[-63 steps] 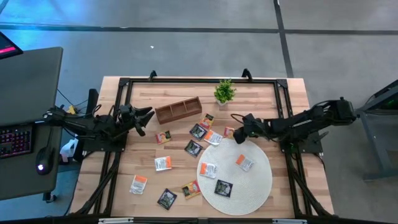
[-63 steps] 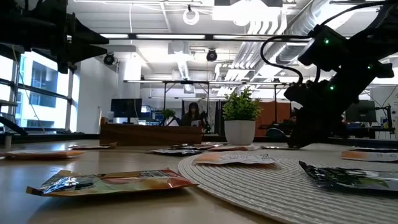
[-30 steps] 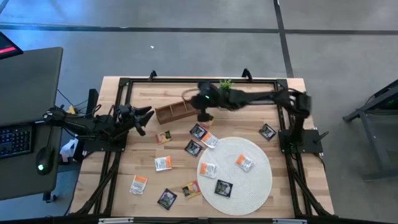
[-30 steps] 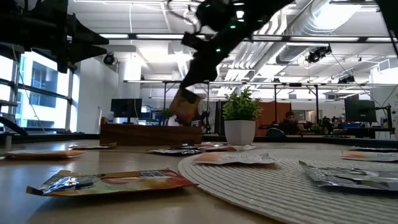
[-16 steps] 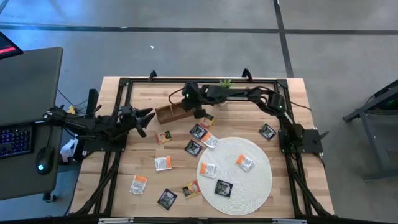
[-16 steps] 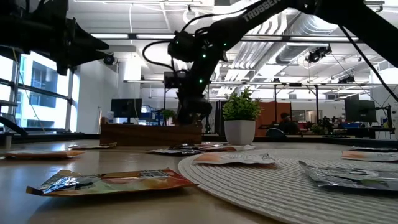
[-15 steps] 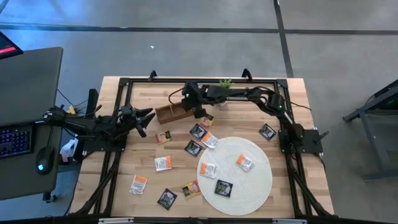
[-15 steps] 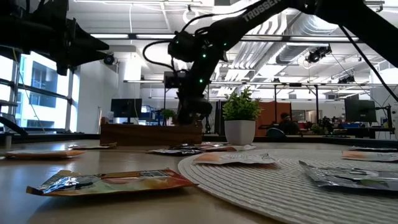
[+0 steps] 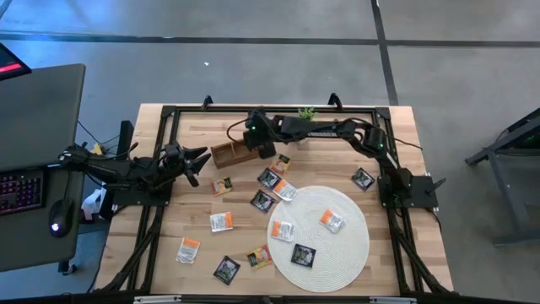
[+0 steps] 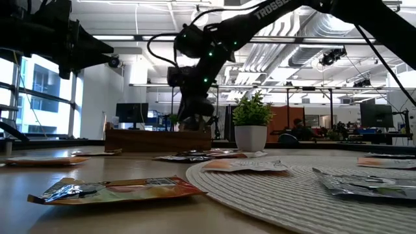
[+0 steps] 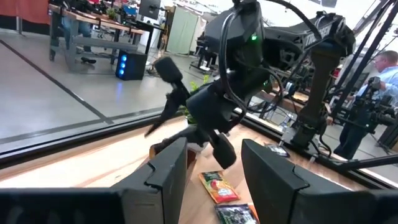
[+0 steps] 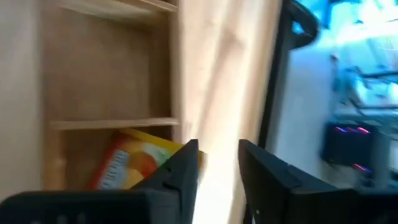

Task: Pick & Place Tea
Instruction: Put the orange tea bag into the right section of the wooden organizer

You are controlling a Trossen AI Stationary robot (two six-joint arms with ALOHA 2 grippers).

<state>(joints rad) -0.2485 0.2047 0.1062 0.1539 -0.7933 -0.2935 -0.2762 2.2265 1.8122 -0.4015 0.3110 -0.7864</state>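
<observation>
High view is showing the right gripper (image 9: 259, 145) reaching across the table and hanging over the near end of the wooden tray (image 9: 239, 150), beside the potted plant (image 9: 305, 112); its fingers (image 12: 181, 167) are standing apart with nothing between them, and in the right wrist view an orange-and-yellow sachet (image 12: 130, 163) is lying in the tray compartment just beyond them; so the step in hand is looking like the release of one tea bag into the tray; the left gripper (image 9: 192, 158) is waiting at the left edge of the table, its fingers (image 11: 166, 169) parted and empty too; the rest of the tea is lying loose, several sachets on the bare wood such as the orange one (image 9: 221, 221), and three on the round mat (image 9: 350, 245); the next move is calling for the right arm to lift clear of the tray wall without catching the dropped sachet, then swing over to another sachet and come down flat on it, since these thin packets are likely to be awkward to pinch.
</observation>
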